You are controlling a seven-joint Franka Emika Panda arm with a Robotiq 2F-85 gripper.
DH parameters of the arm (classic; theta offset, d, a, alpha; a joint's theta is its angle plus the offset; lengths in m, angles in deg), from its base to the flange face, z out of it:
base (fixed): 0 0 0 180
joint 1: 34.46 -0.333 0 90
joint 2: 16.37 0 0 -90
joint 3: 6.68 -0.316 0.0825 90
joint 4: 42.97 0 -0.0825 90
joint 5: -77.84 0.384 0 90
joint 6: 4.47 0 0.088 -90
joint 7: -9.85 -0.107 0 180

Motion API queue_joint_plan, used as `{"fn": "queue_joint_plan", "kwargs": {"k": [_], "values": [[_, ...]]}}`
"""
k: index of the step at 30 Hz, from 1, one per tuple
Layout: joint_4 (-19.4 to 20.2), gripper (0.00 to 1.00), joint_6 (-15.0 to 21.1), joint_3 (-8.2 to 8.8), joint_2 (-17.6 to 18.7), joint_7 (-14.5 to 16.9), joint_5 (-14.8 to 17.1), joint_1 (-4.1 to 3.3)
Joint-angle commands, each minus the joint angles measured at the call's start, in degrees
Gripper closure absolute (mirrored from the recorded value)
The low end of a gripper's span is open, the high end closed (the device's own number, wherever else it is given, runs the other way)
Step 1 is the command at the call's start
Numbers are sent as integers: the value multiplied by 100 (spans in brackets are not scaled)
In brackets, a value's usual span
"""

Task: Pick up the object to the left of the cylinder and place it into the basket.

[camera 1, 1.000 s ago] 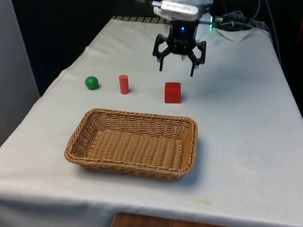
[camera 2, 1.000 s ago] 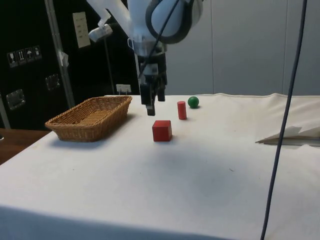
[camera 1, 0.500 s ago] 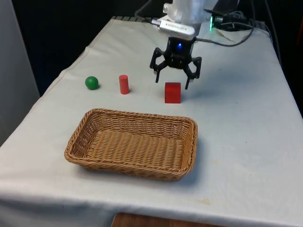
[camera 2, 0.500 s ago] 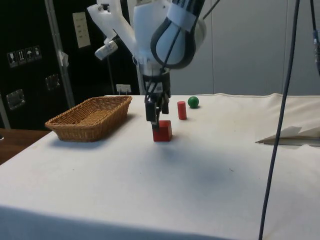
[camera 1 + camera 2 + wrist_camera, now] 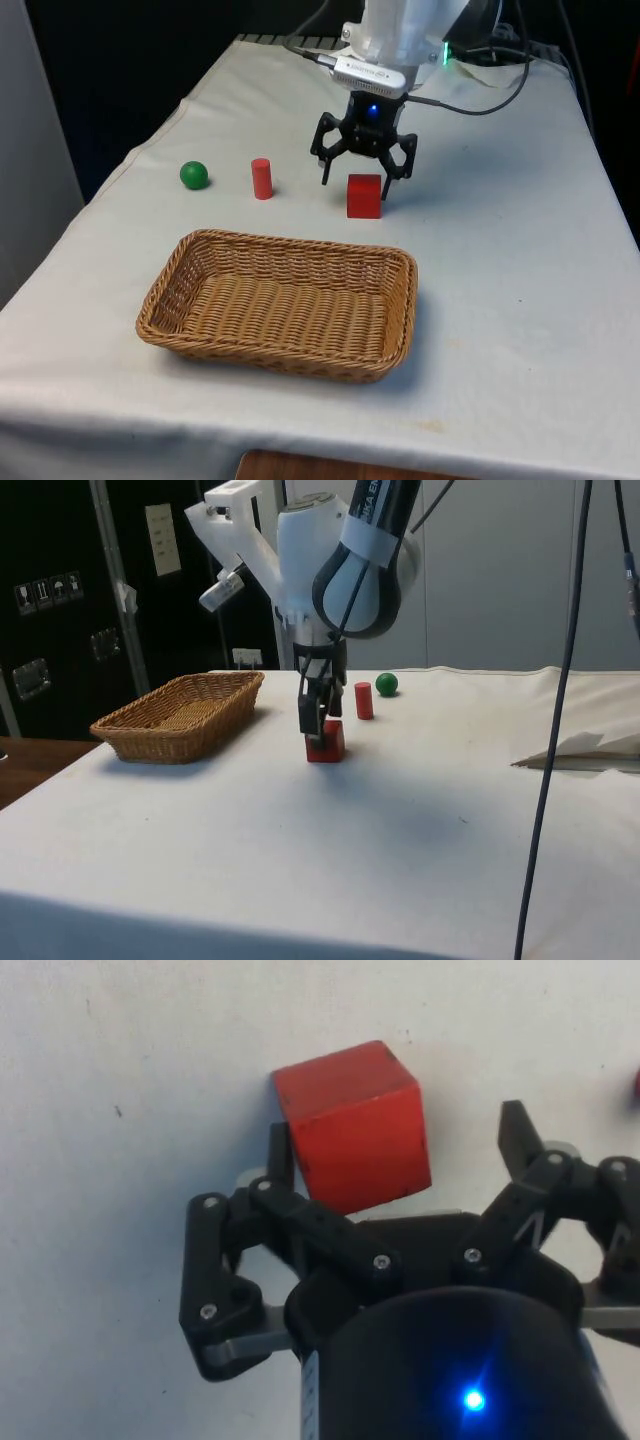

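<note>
Black claw (image 5: 362, 173): spread wide, gripping nothing, lower than a second ago, fingers (image 5: 283, 1160) straddling the cube's far side.
Cube (image 5: 364, 195): red, on the cloth, edges slightly skewed to the claw; unmoved.
Cylinder (image 5: 261, 178): red, upright, axis vertical.
Ball (image 5: 194, 175): green, on the cylinder's front-view left, well apart from the claw.
Basket (image 5: 396, 330): wicker, nearer the camera.

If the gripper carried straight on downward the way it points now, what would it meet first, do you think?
Most likely the red cube: the open gripper hangs just over it, fingers either side, though one finger may clip its edge.
</note>
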State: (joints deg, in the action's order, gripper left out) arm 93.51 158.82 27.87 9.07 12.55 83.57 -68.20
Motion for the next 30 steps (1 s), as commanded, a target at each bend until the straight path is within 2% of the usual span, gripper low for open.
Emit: {"fn": "queue_joint_plan", "kwargs": {"k": [1, 2, 3, 4, 9, 11, 17, 24, 28, 29, 30], "values": [[17, 10, 46, -23, -17, 23, 17, 23], [0, 21, 0, 0, 0, 0, 0, 0], [17, 21, 46, -17, -11, 23, 17, 23], [11, 46, 46, -17, -6, 17, 17, 23], [11, 98, 52, -6, 0, 11, 17, 17], [0, 98, 0, 17, 0, 0, 0, 0], [6, 98, 52, -6, 6, 11, 17, 17], [-172, 98, -92, 109, -80, -11, -29, -29], [-309, 98, -201, 160, -138, -11, -52, -29], [-275, 98, -126, 109, -109, 0, -11, -6], [-344, 98, -235, 172, -149, -17, -57, -29]]}}
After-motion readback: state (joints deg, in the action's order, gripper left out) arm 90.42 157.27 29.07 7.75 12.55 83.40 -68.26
